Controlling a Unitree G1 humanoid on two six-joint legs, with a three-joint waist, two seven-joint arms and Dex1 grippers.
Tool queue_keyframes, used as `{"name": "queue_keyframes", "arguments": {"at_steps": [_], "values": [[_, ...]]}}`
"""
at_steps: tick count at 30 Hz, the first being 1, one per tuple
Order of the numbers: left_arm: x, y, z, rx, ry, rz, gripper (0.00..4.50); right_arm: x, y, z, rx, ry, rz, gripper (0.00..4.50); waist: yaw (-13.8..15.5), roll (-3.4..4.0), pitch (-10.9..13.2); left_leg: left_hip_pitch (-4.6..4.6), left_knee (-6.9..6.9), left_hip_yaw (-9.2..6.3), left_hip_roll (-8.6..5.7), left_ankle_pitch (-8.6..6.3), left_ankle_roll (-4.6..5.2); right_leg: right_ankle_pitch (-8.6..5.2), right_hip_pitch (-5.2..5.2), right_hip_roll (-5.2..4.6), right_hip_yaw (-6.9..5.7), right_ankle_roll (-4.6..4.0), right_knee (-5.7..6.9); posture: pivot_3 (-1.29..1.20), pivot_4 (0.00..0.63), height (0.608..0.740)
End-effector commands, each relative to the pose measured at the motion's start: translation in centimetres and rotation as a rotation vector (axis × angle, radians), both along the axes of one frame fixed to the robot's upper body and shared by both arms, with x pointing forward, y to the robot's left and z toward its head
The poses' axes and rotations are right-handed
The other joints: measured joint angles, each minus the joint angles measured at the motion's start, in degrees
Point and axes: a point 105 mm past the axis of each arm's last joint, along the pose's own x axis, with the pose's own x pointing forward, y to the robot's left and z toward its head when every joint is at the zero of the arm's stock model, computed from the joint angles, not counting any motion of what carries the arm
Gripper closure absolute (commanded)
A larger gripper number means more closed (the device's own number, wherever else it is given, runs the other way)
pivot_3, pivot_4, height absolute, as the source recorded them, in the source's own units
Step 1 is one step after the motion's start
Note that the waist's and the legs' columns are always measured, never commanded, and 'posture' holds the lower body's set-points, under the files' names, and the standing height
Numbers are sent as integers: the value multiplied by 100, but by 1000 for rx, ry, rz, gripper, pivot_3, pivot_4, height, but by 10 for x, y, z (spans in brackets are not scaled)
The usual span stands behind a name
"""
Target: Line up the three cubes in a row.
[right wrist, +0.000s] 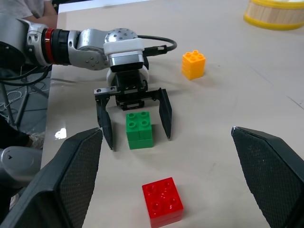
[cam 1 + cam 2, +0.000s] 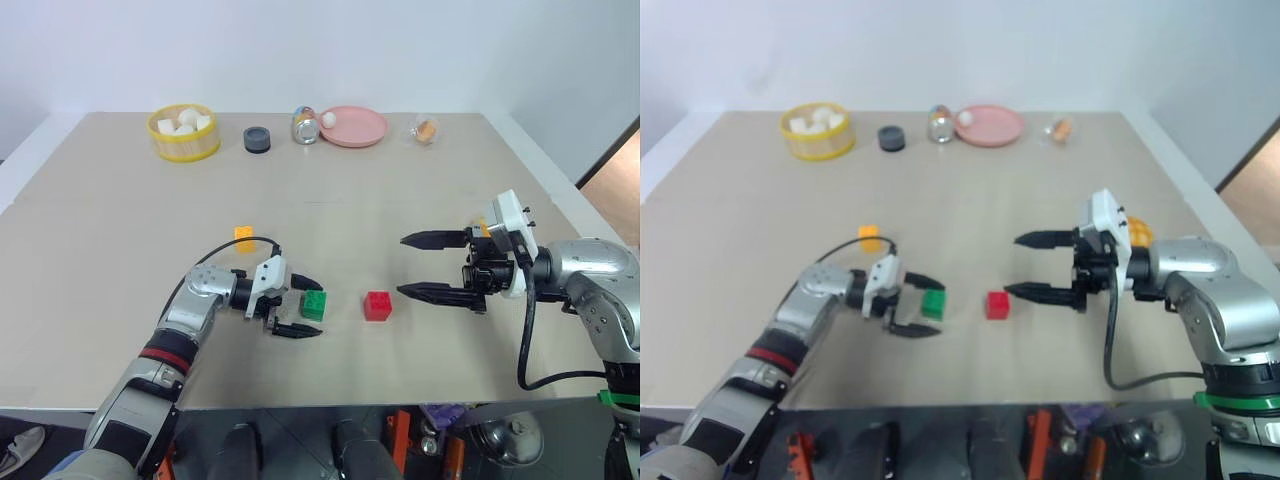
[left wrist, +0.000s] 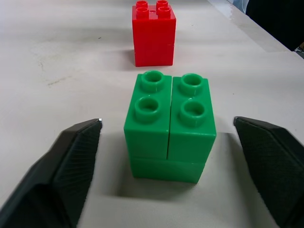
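**Green cube sits between open left jaws, red beside it, orange apart**

Beige matte table, wide bare stretch through the middle; clutter mostly along the far edge. Near edge runs just below both arms.

Right gripper: two black ribbed fingers, jaws spread wide, nothing between them, held above the table near the red cube's right side.

Left gripper: jaws open, one finger on each side of the green cube, visible gaps on both sides, no contact.

Far edge: one yellow round basket with white lumps, one pink plate, one dark puck, one small can.

Three studded plastic cubes: green cube and red cube near each other, side by side; orange cube well apart, farther back on the left.
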Motion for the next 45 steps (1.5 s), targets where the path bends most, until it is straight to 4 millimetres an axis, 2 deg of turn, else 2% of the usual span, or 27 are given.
{"name": "queue_keyframes", "arguments": {"at_steps": [1,8,12,15,20,24,30,36,39,45], "values": [[-3,2,15,-49,-27,-22,78,0,1,12,8,-49,11,0,-4,0,0,-2,-1,0,0,0,0,-1,-2,0,0,0,0,0,150,740],[-4,26,20,-24,-13,22,78,2,2,16,23,-52,16,0,-38,0,1,-2,-13,0,2,-1,0,-6,-8,2,0,-3,0,0,150,740],[-9,63,22,25,23,81,78,1,2,19,32,-53,22,0,-60,0,1,-3,-14,1,3,-1,0,-7,-10,2,-1,-4,0,0,150,740],[-14,79,23,46,26,115,78,1,2,20,34,-56,21,0,-58,1,1,-2,-18,5,8,-1,0,-9,-15,3,-1,-8,0,0,150,740],[-13,108,36,19,0,255,78,0,3,19,34,-56,26,0,-30,-1,2,-6,-16,6,7,-1,-1,-9,-15,-3,-3,-9,-1,0,150,740],[-6,129,44,-31,-3,471,78,3,6,26,52,-94,10,0,-33,0,2,-5,-18,8,9,-1,-1,-9,-18,-3,-4,-9,0,0,150,740],[-4,144,35,-63,-19,675,78,11,14,32,90,-141,-18,0,-35,0,2,-5,-18,13,10,-1,-1,-8,-21,-3,-3,-10,0,0,150,740],[-8,154,18,-35,-12,760,78,13,20,32,97,-147,5,0,-36,-1,2,-5,-19,15,11,-2,-2,-8,-23,-4,-3,-12,-1,0,150,740],[2,159,12,-26,-28,829,78,14,22,32,100,-145,9,0,-33,-1,2,-7,-19,15,11,-2,-2,-7,-26,-4,-3,-13,-1,0,150,740],[32,147,10,-65,-25,889,78,14,25,32,105,-149,20,0,71,-1,1,-3,-13,14,7,0,-1,0,-15,-5,-4,-8,0,0,150,740]]}}
